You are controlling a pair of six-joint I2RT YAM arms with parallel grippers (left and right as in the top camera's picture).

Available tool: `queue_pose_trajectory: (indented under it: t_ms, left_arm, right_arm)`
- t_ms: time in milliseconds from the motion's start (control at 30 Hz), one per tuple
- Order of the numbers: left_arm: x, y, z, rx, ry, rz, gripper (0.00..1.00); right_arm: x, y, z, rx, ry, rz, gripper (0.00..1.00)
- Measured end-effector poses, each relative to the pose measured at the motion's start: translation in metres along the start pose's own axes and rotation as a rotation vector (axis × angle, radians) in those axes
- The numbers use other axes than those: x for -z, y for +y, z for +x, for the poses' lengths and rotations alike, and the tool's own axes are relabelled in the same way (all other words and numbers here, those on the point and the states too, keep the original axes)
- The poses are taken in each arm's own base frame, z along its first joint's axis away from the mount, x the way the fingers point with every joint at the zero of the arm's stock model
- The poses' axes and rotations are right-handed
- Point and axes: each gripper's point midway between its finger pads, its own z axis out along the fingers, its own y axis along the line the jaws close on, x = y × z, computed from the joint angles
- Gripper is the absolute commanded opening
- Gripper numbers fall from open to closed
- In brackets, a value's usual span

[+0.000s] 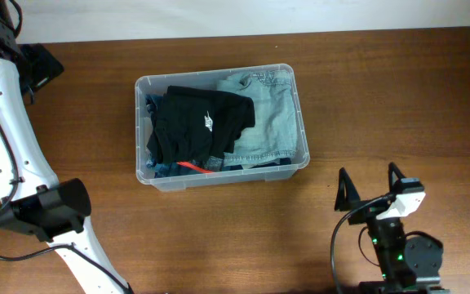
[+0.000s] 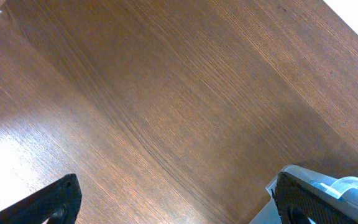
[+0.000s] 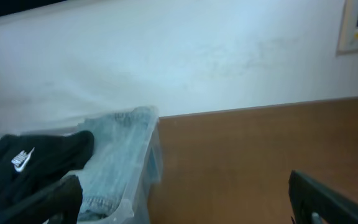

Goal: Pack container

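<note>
Jaws wide apart both sides, nothing held. Left gripper (image 2: 176,190) over bare table (image 1: 382,98), far left; right gripper (image 1: 370,186) near front right. Container (image 1: 223,178) mid-table, apart from both, holding black garment (image 1: 198,122) and denim (image 1: 272,114). Likely light, slick plastic with flexing walls. Best hold: rolled rim at short ends.

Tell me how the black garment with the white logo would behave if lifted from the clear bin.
The black fabric garment with the white logo lies crumpled in soft folds, so it would probably hang floppy and feel light. It overlaps the pale blue denim piece, so lifting might drag that along.
</note>
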Motion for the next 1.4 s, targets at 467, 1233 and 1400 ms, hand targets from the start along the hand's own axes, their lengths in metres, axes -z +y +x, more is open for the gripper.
queue_pose_trajectory:
  t_ms: [467,1233,1400]
  left_arm:
    - [0.0,0.0,0.0,0.0,0.0,0.0,0.99]
    - [0.0,0.0,0.0,0.0,0.0,0.0,0.99]
    - [0.0,0.0,0.0,0.0,0.0,0.0,0.99]
  right_arm:
    - [0.0,0.006,0.016,0.051,-0.083,-0.065,0.99]
    - [-0.002,-0.001,0.055,0.095,0.063,-0.045,0.98]
    - [-0.002,-0.001,0.055,0.095,0.063,-0.045,0.99]
